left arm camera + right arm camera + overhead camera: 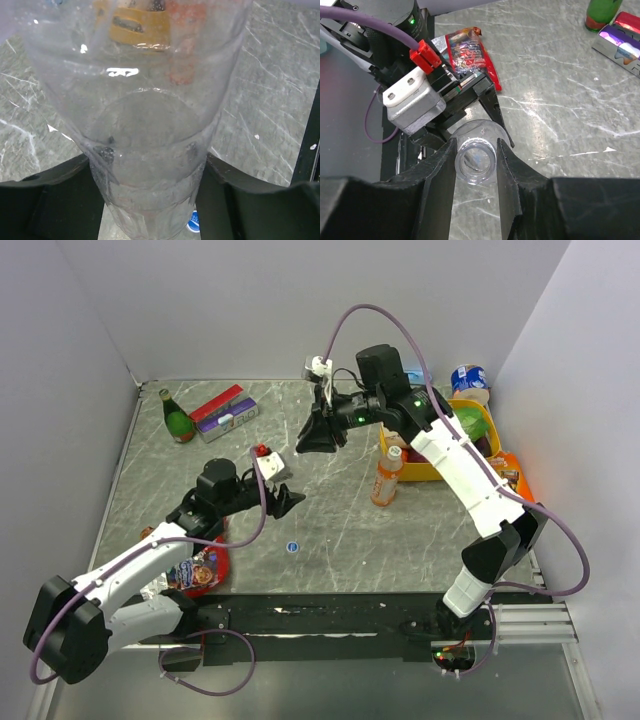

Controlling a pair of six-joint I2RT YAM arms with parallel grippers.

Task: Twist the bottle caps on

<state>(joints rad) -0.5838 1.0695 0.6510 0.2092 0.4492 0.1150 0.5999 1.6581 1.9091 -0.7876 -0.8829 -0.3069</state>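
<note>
Now one clear bottle (480, 127) is pinched at both ends: the right pincer (476, 150) clamps its open neck and the left pincer (147, 165) squeezes its body. A blue cap (194, 221) lies on the table (270, 100) under the left pincer.

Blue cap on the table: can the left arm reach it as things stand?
Probably not yet: the left pincer is closed around the clear bottle, which the right pincer also holds. The blue cap itself lies unobstructed.
</note>
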